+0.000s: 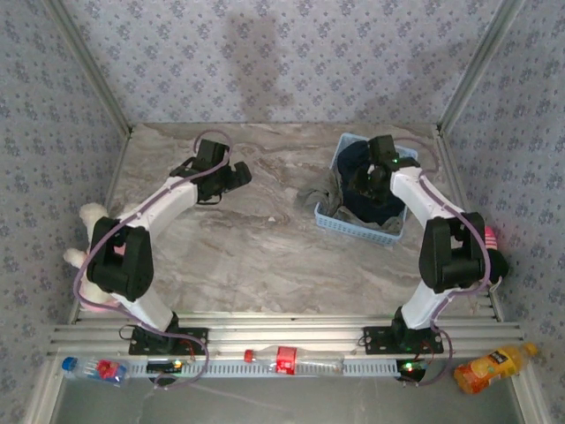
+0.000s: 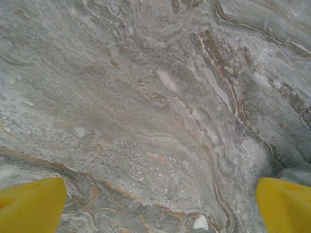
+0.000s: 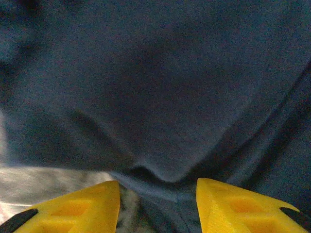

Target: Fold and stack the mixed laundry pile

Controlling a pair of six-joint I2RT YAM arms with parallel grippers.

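Note:
The mixed laundry pile lies in the light blue basket [image 1: 353,227] at the right. The dark navy T-shirt [image 1: 351,159] fills the basket, and the grey-olive garment [image 1: 320,196] hangs over its left rim. My right gripper [image 1: 369,181] reaches down into the basket. In the right wrist view its yellow fingertips [image 3: 82,206] stand apart on the navy T-shirt [image 3: 160,87], with a raised fold of the cloth between them at my right gripper [image 3: 158,204]. Grey cloth [image 3: 43,182] shows at the lower left. My left gripper [image 1: 237,174] hovers wide open over bare marble [image 2: 160,121], its fingertips [image 2: 31,206] holding nothing.
A white plush toy [image 1: 88,216] lies at the table's left edge beside the left arm. On the near rail lie a water bottle [image 1: 88,368] and an orange juice bottle [image 1: 494,364]. Patterned walls close in the table on three sides.

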